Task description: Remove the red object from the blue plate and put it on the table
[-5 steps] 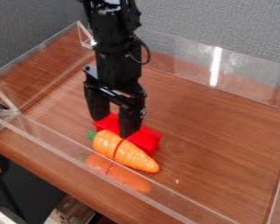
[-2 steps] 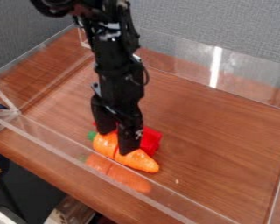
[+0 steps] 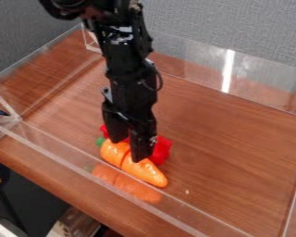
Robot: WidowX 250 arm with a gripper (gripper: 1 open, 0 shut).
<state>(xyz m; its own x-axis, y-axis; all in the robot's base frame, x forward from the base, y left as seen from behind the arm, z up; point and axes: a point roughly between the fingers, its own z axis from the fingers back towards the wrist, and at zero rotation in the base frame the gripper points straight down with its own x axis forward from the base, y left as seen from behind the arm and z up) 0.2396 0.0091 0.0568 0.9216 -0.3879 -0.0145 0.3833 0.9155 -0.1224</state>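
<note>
Near the left edge of a glossy reddish-brown wood-grain table [image 3: 231,139], a low clear acrylic wall [image 3: 151,210] runs along the near side, close to the work; an object nudged or dragged toward the viewer could be pinned against it, and a gripper travelling low could strike it.

To the right of that wall's near-left stretch lies an orange carrot with a green tip [image 3: 136,167], its body slanting down toward the right. It sits directly in front of the red object and hides part of it. Fingers closing here could catch the carrot along with the block, or take it instead, because the two lie so close together.

Over them hangs a black robot gripper [image 3: 129,127], pointing downward, its two fingers a little apart around the middle of the pair. Whether the jaws hold anything, the picture does not show; a grip on the block alone cannot be confirmed. A lift begun on a poor grip could let the block slip or tip.

The small bright red rectangular block [image 3: 162,150] lies behind the carrot, partly covered by the gripper, its right end showing. No blue plate can be made out beneath it; it rests directly on the table.
</note>
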